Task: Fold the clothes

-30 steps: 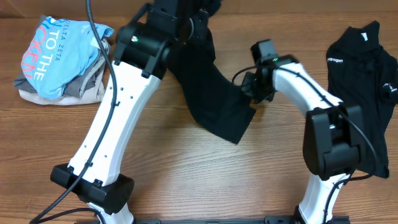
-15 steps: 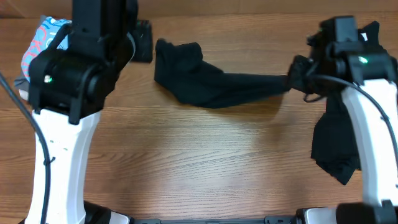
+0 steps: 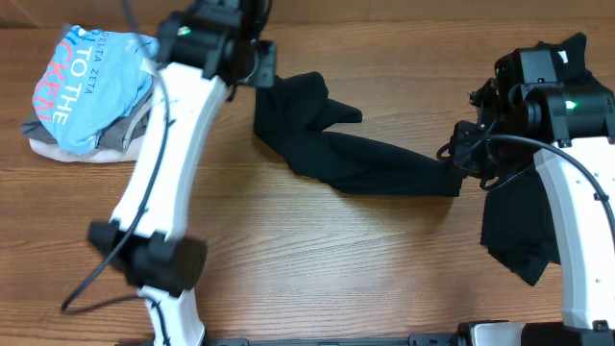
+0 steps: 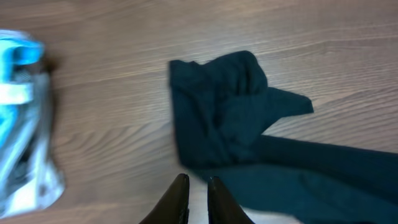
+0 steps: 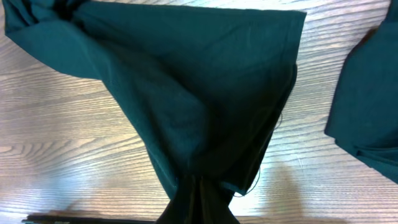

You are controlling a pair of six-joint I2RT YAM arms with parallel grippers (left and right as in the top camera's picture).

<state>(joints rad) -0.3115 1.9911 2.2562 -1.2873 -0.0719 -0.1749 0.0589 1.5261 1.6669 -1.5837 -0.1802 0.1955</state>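
Observation:
A black shirt [image 3: 356, 154] lies stretched across the table, bunched at its left end and drawn out to the right. My right gripper [image 3: 459, 165] is shut on its right end; in the right wrist view the cloth [image 5: 186, 93] fans out from the jaws [image 5: 200, 190]. My left gripper [image 4: 198, 182] is starting to open and empty, just off the bunched end [image 4: 217, 118] of the shirt; in the overhead view it sits at the top [image 3: 264, 67]. A second black shirt [image 3: 524, 211] lies under my right arm.
A pile with a light-blue lettered tee [image 3: 91, 82] on grey and beige garments [image 3: 130, 135] sits at the far left; its edge shows in the left wrist view [image 4: 18, 124]. The second shirt's edge shows at the right of the right wrist view [image 5: 370, 106].
My left gripper has let go of the shirt's left end and the left arm has swung. The right gripper has drawn the shirt a little lower; the cloth now slants down to the right.

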